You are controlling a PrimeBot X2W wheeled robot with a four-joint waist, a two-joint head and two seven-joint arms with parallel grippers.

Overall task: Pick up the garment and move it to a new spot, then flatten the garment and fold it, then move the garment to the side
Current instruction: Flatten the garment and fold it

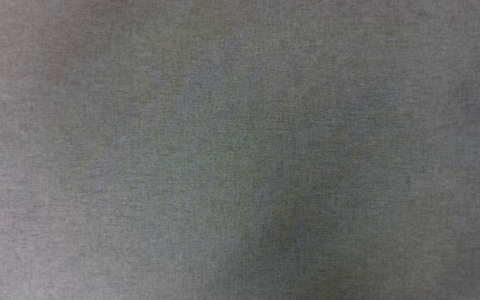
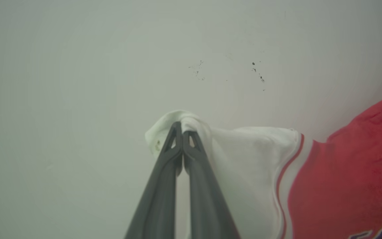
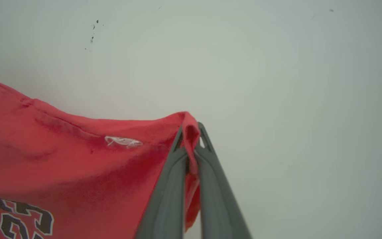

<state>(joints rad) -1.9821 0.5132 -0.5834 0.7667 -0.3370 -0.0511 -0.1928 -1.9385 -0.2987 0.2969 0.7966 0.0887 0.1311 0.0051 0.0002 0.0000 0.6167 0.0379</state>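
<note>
My left tool (image 2: 181, 134) is pinched tight on the white sleeve (image 2: 250, 156) of the jersey (image 2: 343, 172), and my right tool (image 3: 191, 132) is clamped together on its red edge (image 3: 172, 125).

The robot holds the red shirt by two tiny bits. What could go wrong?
The jaws of the left gripper pinch only a small bunch of the white sleeve; it might slip out. The jaws of the right gripper hold just a thin fold of the red shirt, so that side could drop.
</note>
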